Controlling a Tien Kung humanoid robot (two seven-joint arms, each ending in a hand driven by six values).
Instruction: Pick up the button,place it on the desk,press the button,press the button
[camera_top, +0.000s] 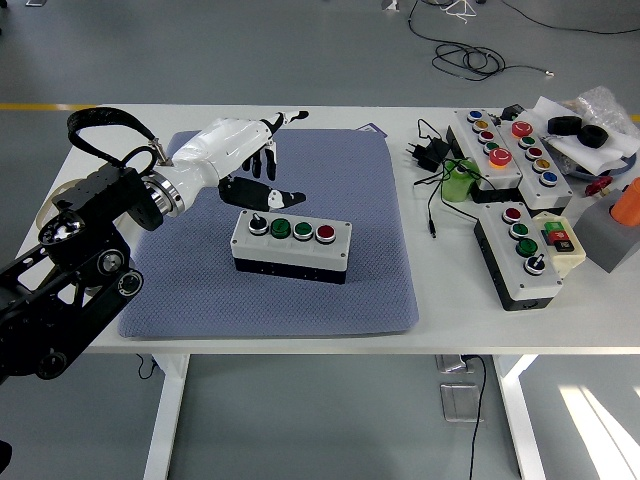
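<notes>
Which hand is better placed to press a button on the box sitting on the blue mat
Left. The left hand hovers open just behind the button box on the blue mat, a short drop from its buttons. No right hand shows in the head view.

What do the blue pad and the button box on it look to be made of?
Blue pad: looks like soft woven or foam-backed fabric; matte, dotted weave, rounded corners. Button box: probably hard plastic; smooth light-grey lid over a black base, glossy coloured caps.
</notes>
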